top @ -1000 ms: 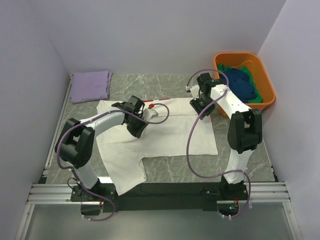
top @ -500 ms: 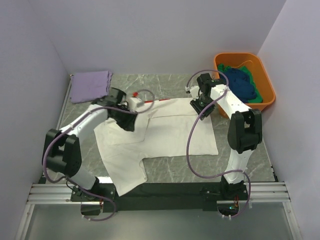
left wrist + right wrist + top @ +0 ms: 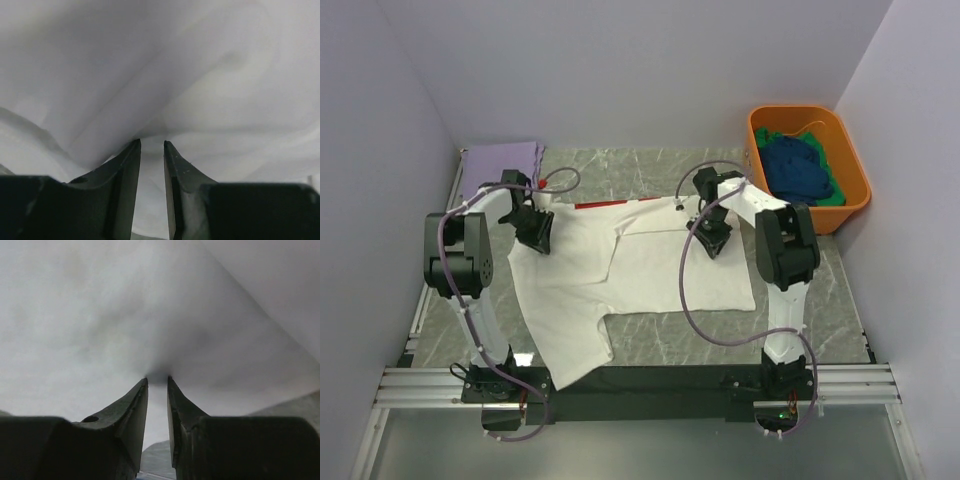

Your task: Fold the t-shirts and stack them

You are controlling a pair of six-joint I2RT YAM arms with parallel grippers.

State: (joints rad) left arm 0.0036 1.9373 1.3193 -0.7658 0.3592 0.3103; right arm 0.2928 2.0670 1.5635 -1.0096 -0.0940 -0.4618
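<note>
The large white t-shirt (image 3: 655,270) lies spread on the marble table, with a thin red strip (image 3: 610,203) showing along its far edge. My left gripper (image 3: 537,237) is at the shirt's far left corner, and in the left wrist view it (image 3: 152,142) is slightly open over a fold of white cloth (image 3: 200,75). My right gripper (image 3: 713,240) is at the far right part of the shirt, and in the right wrist view it (image 3: 157,378) is slightly open over white cloth (image 3: 100,315). A folded lavender t-shirt (image 3: 500,168) lies at the far left. Dark blue (image 3: 798,168) and green (image 3: 835,198) shirts lie in the tub.
The orange plastic tub (image 3: 858,170) stands at the far right against the wall. White walls close in the table on three sides. The arm bases and a metal rail (image 3: 640,385) run along the near edge. One sleeve of the white shirt hangs toward the left base.
My left gripper has moved left along the shirt's far edge, from near its middle to the far left corner. My right gripper has shifted a little left and nearer. The red strip now shows longer.
</note>
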